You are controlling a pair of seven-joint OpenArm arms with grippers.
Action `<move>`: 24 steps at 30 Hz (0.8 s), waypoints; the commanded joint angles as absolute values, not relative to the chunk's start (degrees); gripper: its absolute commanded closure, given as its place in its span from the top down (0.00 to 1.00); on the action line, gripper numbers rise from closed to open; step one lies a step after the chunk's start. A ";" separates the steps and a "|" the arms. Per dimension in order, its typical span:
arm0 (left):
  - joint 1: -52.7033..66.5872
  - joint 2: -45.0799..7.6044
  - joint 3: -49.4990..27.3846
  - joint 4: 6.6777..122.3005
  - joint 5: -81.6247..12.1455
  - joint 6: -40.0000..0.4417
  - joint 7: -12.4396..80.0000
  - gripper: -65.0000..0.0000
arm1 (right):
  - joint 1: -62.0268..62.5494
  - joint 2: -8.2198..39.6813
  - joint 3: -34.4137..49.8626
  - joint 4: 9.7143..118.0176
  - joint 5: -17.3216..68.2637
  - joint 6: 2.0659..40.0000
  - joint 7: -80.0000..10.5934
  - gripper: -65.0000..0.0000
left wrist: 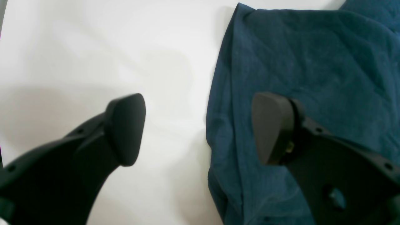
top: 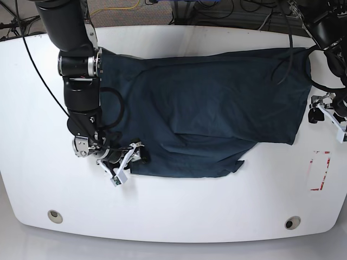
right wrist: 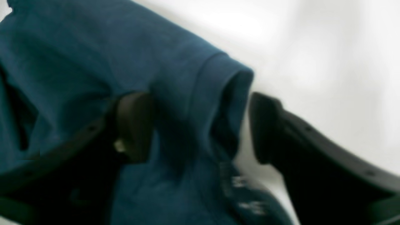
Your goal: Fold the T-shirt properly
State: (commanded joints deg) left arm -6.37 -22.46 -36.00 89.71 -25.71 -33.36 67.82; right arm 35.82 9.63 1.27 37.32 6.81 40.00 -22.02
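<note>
Right gripper point(right wrist: 200, 128) wide apart, jaws astride hemmed fold of T-shirt point(top: 206, 108), one jaw over cloth, other on bare table side; not clamped. Left gripper point(left wrist: 200, 128) also spread wide, empty, one jaw above shirt edge, other above white table point(top: 179, 211). T-shirt lies spread across table's far half, wrinkled, lower edge partly folded

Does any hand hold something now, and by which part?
No. The right hand is open around the T-shirt sleeve hem; the left hand is open, empty.
</note>
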 joint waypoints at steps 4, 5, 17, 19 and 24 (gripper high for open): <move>-6.37 -22.46 -36.00 89.80 -25.71 -33.36 67.82 0.76 | 34.07 9.80 1.36 38.11 6.81 40.00 -22.11 0.27; -6.37 -22.46 -36.00 89.80 -25.71 -33.36 67.82 0.76 | 33.36 10.07 1.36 39.08 6.81 40.00 -22.20 0.22; -6.37 -22.46 -35.21 89.71 -25.71 -33.36 67.82 0.76 | 20.62 13.05 5.58 59.74 6.90 40.00 -32.75 0.13; -6.37 -22.46 -33.54 89.71 -25.71 -33.36 67.82 0.76 | 17.45 13.05 7.87 64.22 6.64 40.00 -34.95 0.13; -6.37 -22.46 -31.08 89.71 -25.71 -33.36 67.82 0.76 | 10.77 13.05 10.86 73.36 6.55 40.00 -39.78 0.13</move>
State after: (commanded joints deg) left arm -6.37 -22.46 -31.08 89.71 -25.71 -33.36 67.82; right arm 10.77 13.05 10.86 73.36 6.55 40.00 -39.78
